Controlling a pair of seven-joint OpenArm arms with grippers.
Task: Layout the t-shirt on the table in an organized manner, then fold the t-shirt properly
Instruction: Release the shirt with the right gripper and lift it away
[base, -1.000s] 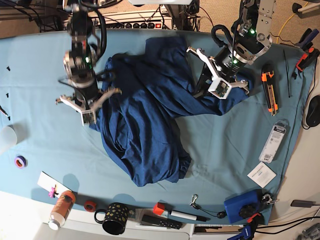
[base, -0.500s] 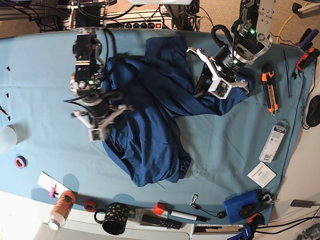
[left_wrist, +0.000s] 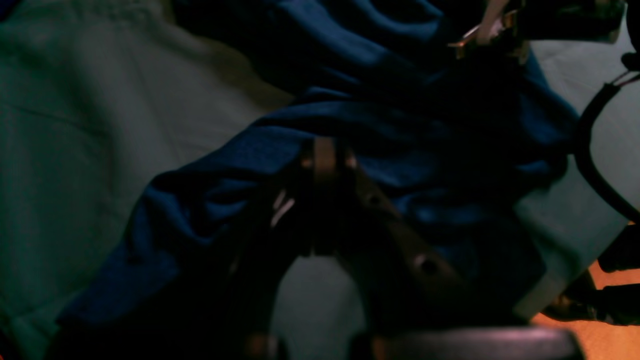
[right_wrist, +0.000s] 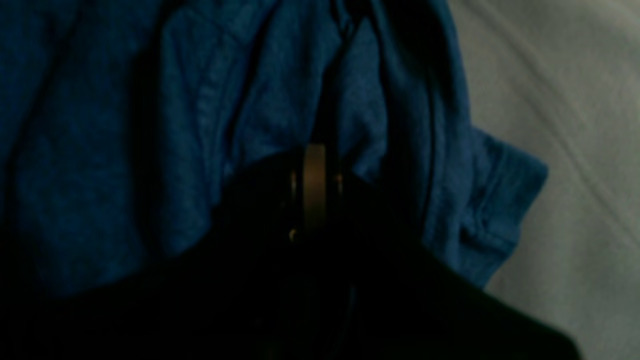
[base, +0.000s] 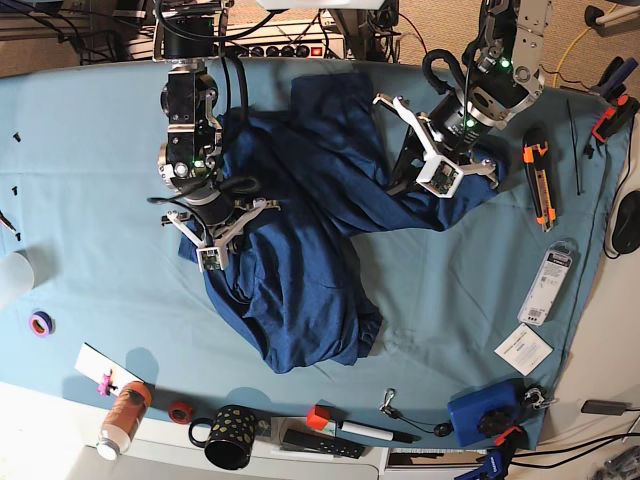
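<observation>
The right gripper (right_wrist: 315, 150) was pinched onto a fold of the t-shirt (base: 300, 230) at the garment's edge toward the table's (base: 90, 180) open side, while the left gripper (left_wrist: 320, 155) was shut on nothing, held still well above the table. The t-shirt lay bunched mid-table between the two arms, dark navy, heavily creased and doubled over itself, not laid out.
</observation>
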